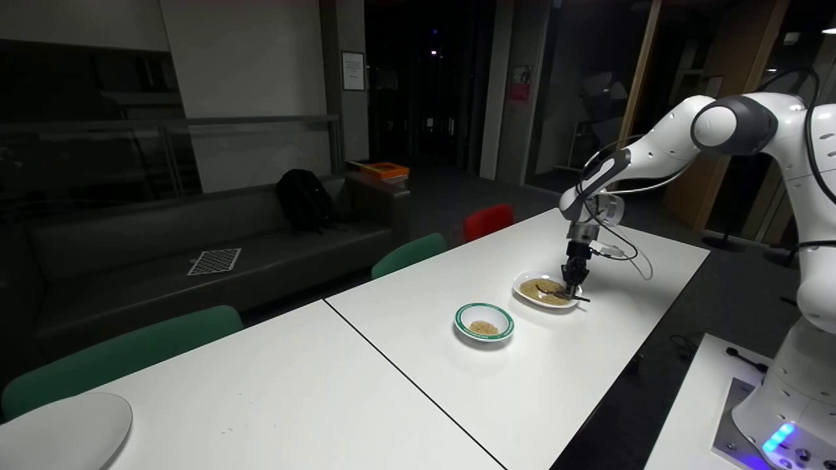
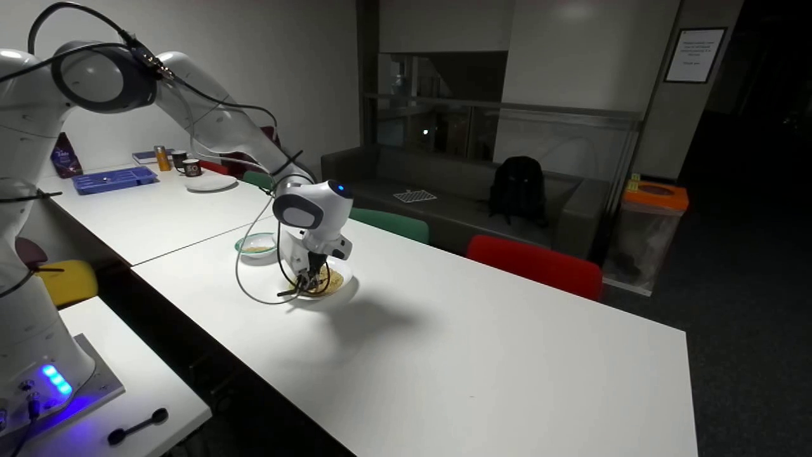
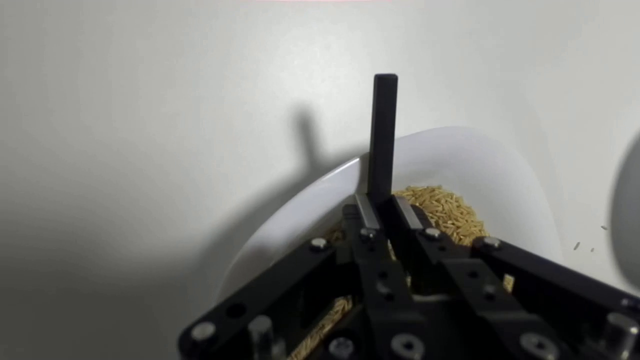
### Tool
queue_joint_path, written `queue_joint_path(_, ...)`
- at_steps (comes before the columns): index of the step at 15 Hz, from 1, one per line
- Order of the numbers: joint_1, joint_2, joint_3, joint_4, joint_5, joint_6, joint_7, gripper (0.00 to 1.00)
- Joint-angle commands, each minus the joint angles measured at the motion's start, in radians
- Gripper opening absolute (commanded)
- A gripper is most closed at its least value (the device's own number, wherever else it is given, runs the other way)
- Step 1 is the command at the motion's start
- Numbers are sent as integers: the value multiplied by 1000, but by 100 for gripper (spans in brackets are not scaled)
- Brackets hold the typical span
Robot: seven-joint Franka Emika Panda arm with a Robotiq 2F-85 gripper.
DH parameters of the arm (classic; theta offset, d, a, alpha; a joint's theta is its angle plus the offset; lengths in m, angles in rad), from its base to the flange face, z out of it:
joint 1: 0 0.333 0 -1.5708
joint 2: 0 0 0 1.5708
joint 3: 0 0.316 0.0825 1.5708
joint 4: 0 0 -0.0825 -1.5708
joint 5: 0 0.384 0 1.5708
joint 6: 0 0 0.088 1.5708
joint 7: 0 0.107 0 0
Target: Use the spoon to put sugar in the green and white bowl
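Observation:
The gripper [image 3: 387, 205] is shut on the dark slim handle of the spoon [image 3: 384, 125], which sticks out past the fingertips in the wrist view. In an exterior view the spoon's head [image 1: 546, 285] shows over the tan heap, at the far side of the fingers; whether it touches the grains I cannot tell. The sugar [image 3: 450, 212], looking like long tan grains, lies in a white dish [image 3: 520, 200] beneath the gripper, partly hidden by it. Beside this dish stands the green and white bowl [image 1: 486, 314], with a small heap of similar grains inside; it shows in both exterior views.
A white plate [image 2: 212, 184], a blue tray [image 2: 114, 180], mugs [image 2: 190, 167] and an orange bottle [image 2: 162, 158] stand farther along the table. Chairs [image 1: 409, 254] line its far side. A loose cable [image 2: 240, 273] loops by the wrist. Stray grains [image 3: 577, 246] lie near the dish.

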Motion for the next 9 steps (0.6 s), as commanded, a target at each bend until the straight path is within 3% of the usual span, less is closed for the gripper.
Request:
queue_joint_path(1, 21, -14, 7, -18, -76, 33, 77, 3)
queue_joint_path(9, 60, -24, 10, -20, -174, 57, 167, 3)
